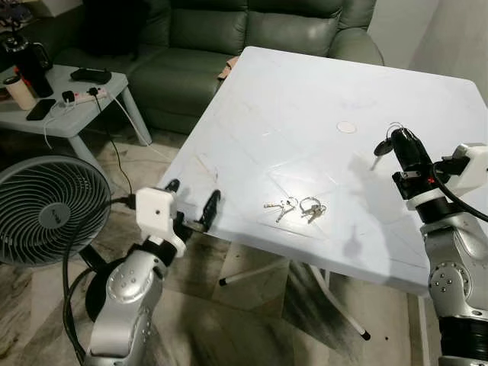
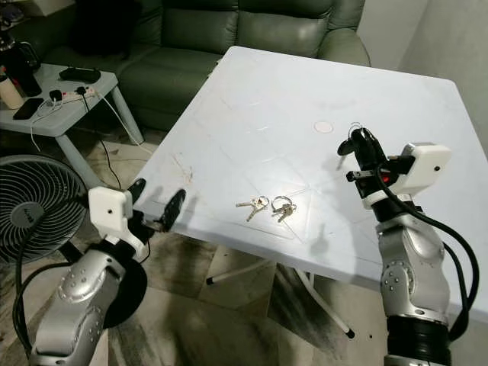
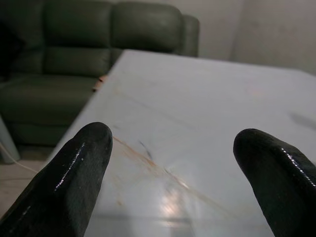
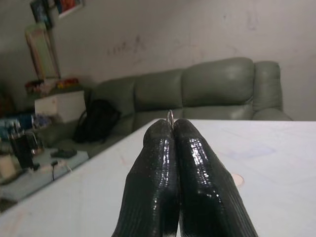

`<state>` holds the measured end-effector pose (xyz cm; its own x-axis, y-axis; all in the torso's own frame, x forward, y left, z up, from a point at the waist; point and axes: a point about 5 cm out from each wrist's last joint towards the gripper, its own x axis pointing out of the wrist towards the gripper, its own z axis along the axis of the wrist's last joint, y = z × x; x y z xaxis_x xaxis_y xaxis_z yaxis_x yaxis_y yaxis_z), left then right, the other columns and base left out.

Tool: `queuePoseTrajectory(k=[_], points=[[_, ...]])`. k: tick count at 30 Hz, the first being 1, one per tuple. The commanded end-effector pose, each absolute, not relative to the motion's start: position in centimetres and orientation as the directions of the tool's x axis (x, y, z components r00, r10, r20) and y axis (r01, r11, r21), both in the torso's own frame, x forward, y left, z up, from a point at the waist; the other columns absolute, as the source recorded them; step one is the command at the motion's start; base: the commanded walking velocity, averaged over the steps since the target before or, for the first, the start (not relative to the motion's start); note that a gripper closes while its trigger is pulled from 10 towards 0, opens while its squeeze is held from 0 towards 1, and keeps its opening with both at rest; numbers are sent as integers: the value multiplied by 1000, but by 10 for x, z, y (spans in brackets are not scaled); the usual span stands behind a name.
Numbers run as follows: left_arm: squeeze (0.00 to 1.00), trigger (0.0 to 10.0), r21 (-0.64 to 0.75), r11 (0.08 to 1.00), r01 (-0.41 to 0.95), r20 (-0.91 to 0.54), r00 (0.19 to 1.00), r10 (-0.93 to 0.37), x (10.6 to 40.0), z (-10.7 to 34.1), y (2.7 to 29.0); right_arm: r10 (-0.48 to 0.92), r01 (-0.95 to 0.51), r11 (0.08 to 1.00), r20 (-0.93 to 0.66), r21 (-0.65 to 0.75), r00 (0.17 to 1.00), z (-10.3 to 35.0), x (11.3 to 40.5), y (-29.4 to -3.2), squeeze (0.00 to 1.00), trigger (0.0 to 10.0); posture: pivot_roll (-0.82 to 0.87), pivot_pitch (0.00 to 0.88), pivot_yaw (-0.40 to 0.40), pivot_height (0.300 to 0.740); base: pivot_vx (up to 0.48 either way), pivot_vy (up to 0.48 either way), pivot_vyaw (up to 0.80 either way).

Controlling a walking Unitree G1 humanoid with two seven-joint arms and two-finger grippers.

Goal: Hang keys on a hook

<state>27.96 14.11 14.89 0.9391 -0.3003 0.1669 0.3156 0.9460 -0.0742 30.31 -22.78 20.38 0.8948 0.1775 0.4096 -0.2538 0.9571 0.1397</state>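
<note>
Keys (image 1: 385, 145) sit pinched in my right gripper (image 1: 398, 139) at the right of the frame, fingers pressed together on the ring so a black-headed key dangles free above the white surface (image 1: 305, 99), ready to carry. More keys (image 1: 296, 208) lie loose at lower centre of the surface. My left gripper (image 1: 192, 203) hangs spread apart at the surface's near left edge, holding nothing. I judge the next step is finding a hook; I see none.

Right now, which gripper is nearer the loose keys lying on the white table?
Left, though not by much. The right gripper hovers above the table beyond the loose silver keys; the left gripper sits at the table's near edge.
</note>
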Motion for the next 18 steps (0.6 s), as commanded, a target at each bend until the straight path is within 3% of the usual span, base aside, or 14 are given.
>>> queuePoseTrajectory(k=[1, 8, 18], points=[[0, 10000, -95, 955, 282, 173, 949, -264, 285, 153, 149, 182, -265, 954, 426, 143, 886, 210, 298, -218, 0, 10000, -16, 25, 4, 732, 0, 0, 0], [0, 10000, -134, 952, 277, 208, 947, -246, 294, 164, 150, 173, -263, 950, 421, 166, 890, 206, 287, -191, 0, 10000, -14, 0, 3, 732, 0, 0, 0], [0, 10000, -142, 958, 249, 207, 954, -217, 298, 163, 155, 146, -212, 966, 365, 145, 919, 190, 284, -183, 0, 10000, -16, 0, 11, 732, 0, 0, 0]])
